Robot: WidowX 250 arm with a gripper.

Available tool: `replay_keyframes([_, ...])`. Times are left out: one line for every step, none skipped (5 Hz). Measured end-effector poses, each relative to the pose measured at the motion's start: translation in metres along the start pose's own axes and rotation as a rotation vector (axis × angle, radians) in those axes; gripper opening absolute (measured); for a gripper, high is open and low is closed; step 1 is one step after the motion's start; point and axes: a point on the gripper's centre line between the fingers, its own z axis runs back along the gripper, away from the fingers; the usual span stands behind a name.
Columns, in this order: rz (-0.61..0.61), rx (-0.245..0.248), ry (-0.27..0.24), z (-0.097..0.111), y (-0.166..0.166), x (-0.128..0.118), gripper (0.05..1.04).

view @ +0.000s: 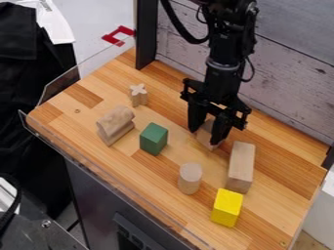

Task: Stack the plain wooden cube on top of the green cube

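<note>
The yellow block lies nearest the camera, right of centre in the lower part of the frame. Just above it is the long block, its long axis running nearly up and down the frame; whether the two touch, I cannot tell.

The small block is right of centre, directly at the lower end of the claw, which hangs down from the top edge. The claw partly hides it, so its long axis is unclear. I cannot tell whether the claw is pinching it or spread around it.

The long block is the close neighbour, just beside the small block toward the lower right. The cylinder stands upright below the small block, apart from it. Left of the claw is the green block, then the notched block; the cross stands upper left of the claw. The plank wall rises behind the worktop.
</note>
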Motion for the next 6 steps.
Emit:
replay_keyframes([0.008,-0.001,-0.025,0.007,0.002,-0.003,0.533])
replay_keyframes([0.019,0.0,-0.073,0.03,0.003,-0.013,0.533])
replay_keyframes([0.048,0.028,-0.125,0.064,0.013,-0.031,0.533])
replay_keyframes([0.093,0.065,-0.109,0.082,0.03,-0.055,0.533])
replay_keyframes([0.157,0.061,-0.1,0.086,0.047,-0.071,0.533])
replay_keyframes([0.184,0.043,-0.087,0.079,0.057,-0.079,0.533])
